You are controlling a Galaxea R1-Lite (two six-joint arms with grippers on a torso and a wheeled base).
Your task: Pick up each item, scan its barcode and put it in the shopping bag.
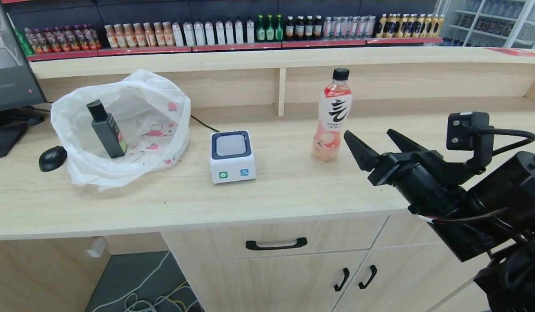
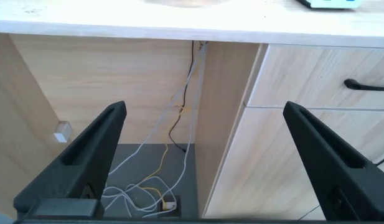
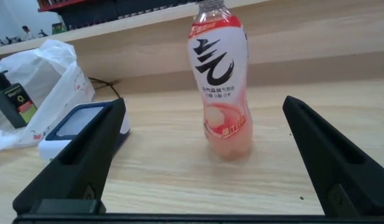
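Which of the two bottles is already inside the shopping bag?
The dark bottle, tilted inside the white shopping bag; the pink drink bottle stands upright on the counter, outside it.

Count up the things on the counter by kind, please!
Shopping bag: 1
Bottles: 2, one pink bottle standing on the counter and one dark bottle in the bag
Scanner: 1
Mouse: 1
Monitor: 1
Total: 6

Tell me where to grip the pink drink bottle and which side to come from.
Grip the pink bottle around its labelled middle, below the tapering neck. Come in level from the front right, where the right gripper hangs with open jaws: the bottle stands upright and round, with nothing touching it.
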